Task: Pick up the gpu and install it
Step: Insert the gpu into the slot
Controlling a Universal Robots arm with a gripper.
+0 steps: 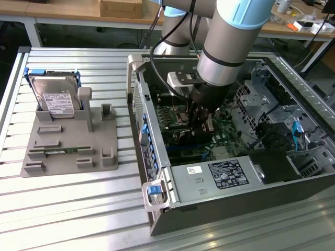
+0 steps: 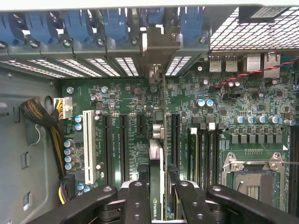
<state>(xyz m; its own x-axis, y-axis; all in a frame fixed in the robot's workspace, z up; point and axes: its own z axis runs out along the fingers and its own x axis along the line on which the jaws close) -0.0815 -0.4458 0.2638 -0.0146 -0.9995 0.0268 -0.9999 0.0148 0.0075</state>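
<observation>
- Hard drive (image 1: 56, 97) in its blue frame is standing propped in the grey holder tray (image 1: 68, 151) at the exterior view's left; it is not being handled, and a thin green memory stick is lying among the tray's other cradles.
- Open computer case (image 1: 209, 183) is lying on its side, giving the arm access from above to the motherboard (image 2: 243, 107).
- Gripper (image 1: 198, 121) is reaching down inside the case, its jaws pinching the gpu (image 2: 156, 177) edge-on between the fingers (image 2: 138, 200).
- The gpu is being held upright over the expansion slots (image 2: 123, 144), its metal bracket (image 2: 156, 51) lying against the rear slot openings by the blue latches; full seating cannot be judged.
- Ridged metal table (image 1: 63, 209) is carrying tray and case.
- Wooden workbenches (image 1: 78, 10) are running along the back of the room.
</observation>
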